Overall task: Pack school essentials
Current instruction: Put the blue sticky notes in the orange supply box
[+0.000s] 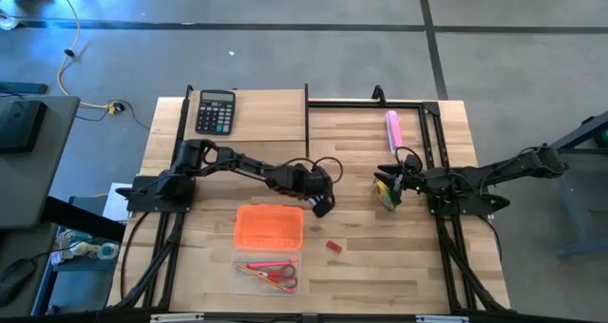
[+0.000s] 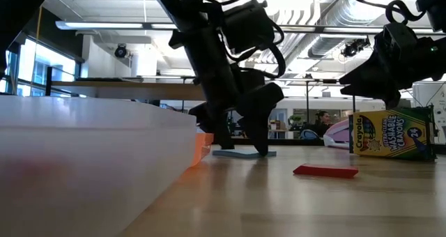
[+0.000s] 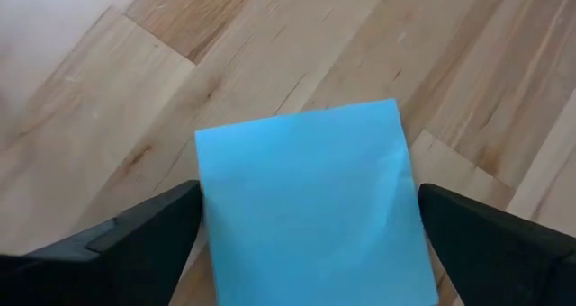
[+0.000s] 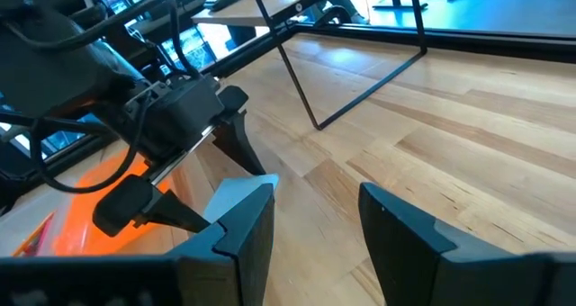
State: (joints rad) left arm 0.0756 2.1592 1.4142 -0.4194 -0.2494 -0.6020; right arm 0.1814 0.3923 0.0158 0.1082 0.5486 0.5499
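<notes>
Presently: left gripper lowered over the light-blue square notepad, fingers spread wide on either side of the pad, not clamped on it. Notepad flat on the wooden table, beside the orange case. Red-handled scissors inside the clear tray near the front edge. Small red eraser loose on the table, close to the case. Right gripper parted, empty, poised above the crayon box. Calculator and pink bar toward the far edge.
</notes>
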